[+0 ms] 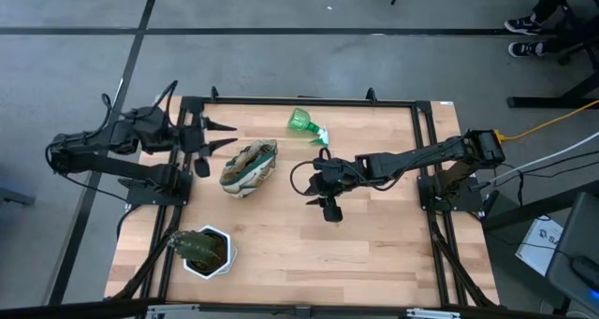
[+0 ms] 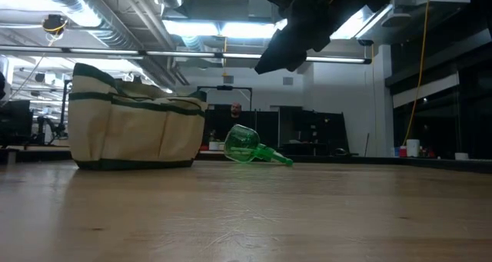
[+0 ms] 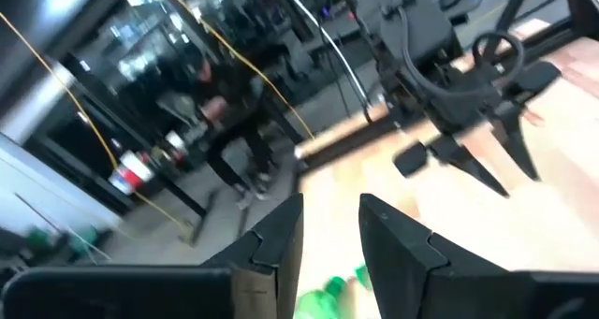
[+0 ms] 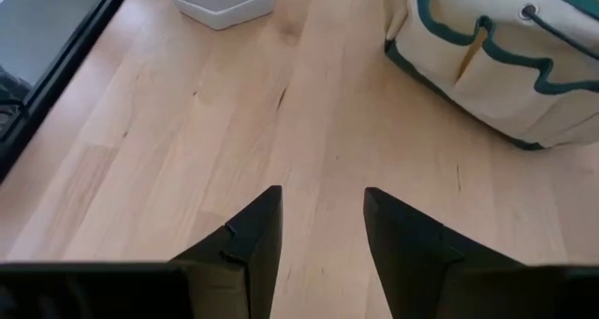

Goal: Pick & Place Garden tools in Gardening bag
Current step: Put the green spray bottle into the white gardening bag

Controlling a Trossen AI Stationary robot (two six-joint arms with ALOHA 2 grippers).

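a: right gripper (image 1: 328, 210) is hanging out over the middle of the wooden table (image 1: 374, 253), fingers parted with a clear gap, nothing sitting between them.

b: i'm seeing that in its wrist view too, the two dark fingers (image 4: 253, 230) are standing apart over bare boards, pinching nothing.

a: the gardening bag (image 1: 249, 166) is sitting well off to that gripper's side, toward the left arm, cream with green trim, and something is poking out of its top, too small to name.

b: the green spray bottle (image 1: 307, 125) is lying on its side beyond the gripper, near the far edge of the table, apart from the bag.

a: from table height the bottle (image 2: 250, 147) is showing just beside the bag (image 2: 134, 124), with the dark gripper hanging high above both.

b: left gripper (image 1: 208, 157) is waiting at the table's left edge, close to the bag, fingers slightly apart, gripping nothing.

a: the white pot with a plant (image 1: 204, 251) is sitting at the near left corner, well away from the right gripper.

b: a person in dark clothes (image 3: 234, 104) is sitting in the room beyond the table.
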